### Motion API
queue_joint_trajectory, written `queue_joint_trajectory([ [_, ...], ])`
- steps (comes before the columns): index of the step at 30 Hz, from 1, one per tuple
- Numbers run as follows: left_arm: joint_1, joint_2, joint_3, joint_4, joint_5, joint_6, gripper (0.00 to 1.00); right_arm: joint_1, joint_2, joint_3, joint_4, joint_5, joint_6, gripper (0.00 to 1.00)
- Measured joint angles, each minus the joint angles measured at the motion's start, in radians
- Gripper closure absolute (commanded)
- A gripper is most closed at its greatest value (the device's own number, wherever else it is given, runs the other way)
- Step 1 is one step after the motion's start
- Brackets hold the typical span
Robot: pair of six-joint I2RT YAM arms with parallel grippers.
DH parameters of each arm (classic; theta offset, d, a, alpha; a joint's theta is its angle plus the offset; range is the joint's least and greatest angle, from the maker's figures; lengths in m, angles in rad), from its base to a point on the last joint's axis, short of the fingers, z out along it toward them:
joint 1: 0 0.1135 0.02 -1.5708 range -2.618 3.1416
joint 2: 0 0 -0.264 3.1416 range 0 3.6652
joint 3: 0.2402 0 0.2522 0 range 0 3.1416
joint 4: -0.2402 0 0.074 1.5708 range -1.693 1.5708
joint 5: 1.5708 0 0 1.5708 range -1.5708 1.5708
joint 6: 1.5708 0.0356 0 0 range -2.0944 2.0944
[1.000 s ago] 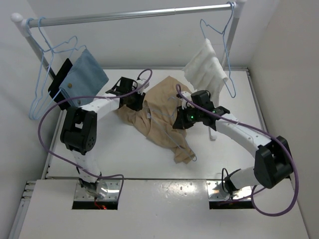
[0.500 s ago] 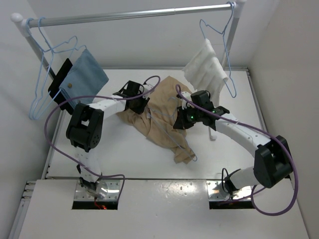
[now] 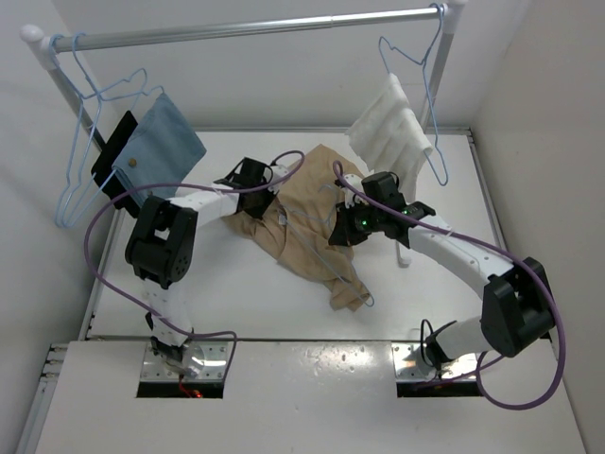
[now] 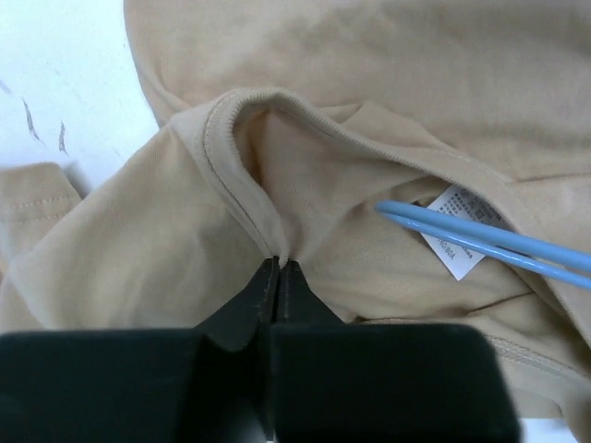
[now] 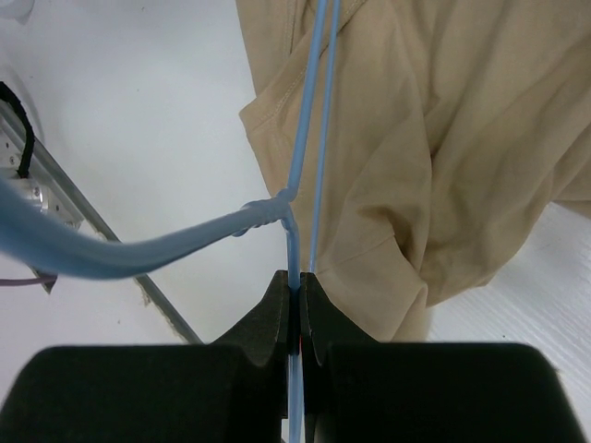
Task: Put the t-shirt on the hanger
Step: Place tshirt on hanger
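Note:
The tan t-shirt (image 3: pixel 307 213) lies crumpled on the white table in the top view. My left gripper (image 3: pixel 267 195) is at its left side. In the left wrist view it (image 4: pixel 278 266) is shut on a pinch of the t-shirt's collar edge (image 4: pixel 242 175), next to the white label (image 4: pixel 454 242). My right gripper (image 3: pixel 342 232) is at the shirt's right side. In the right wrist view it (image 5: pixel 298 281) is shut on the light-blue hanger (image 5: pixel 305 138) just below its twisted neck. Two hanger wires (image 4: pixel 489 242) run into the neck opening. Most of the hanger lies in view on top of the cloth.
A metal rail (image 3: pixel 255 28) spans the back. A blue denim-like cloth (image 3: pixel 161 142) and spare blue hangers (image 3: pixel 80 161) hang at its left. A white waffle towel (image 3: pixel 392 128) hangs on a hanger at its right. Walls close in on both sides.
My left arm has come down and its gripper has shut on the t-shirt's collar. The right arm and the hanger have hardly moved.

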Motion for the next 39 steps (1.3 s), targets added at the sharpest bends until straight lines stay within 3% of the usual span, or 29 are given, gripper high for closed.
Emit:
queue_joint_trajectory([
  [30,-0.002,-0.153,0.087,-0.19,0.101,0.025,0.99,0.041,0.091,0.132,0.025,-0.023,0.0,1.0],
  [39,-0.002,-0.231,-0.023,-0.202,0.102,0.051,1.0,0.042,0.125,0.129,0.138,-0.072,0.023,1.0],
])
